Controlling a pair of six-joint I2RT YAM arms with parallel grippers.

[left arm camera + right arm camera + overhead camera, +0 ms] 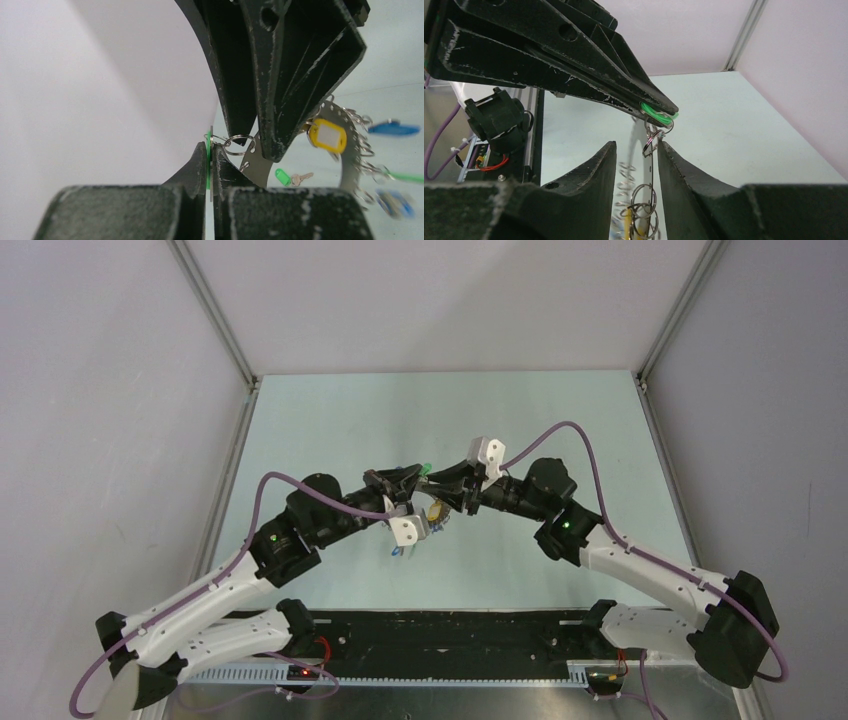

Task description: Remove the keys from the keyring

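Keyring (pixel 352 162) hanging above pale green tabletop (pixel 330 420); white walls (pixel 100 390), aluminium corner posts (pixel 212 310).

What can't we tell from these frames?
Left wrist: lower part of the keyring hidden behind the left gripper, which pinches a green tag; blue tags at the right edge blurred.
Right wrist: lower split rings blurred, cut off by the bottom edge; unclear whether the right gripper touches them.
Top view: keyring too small, largely covered by both grippers.
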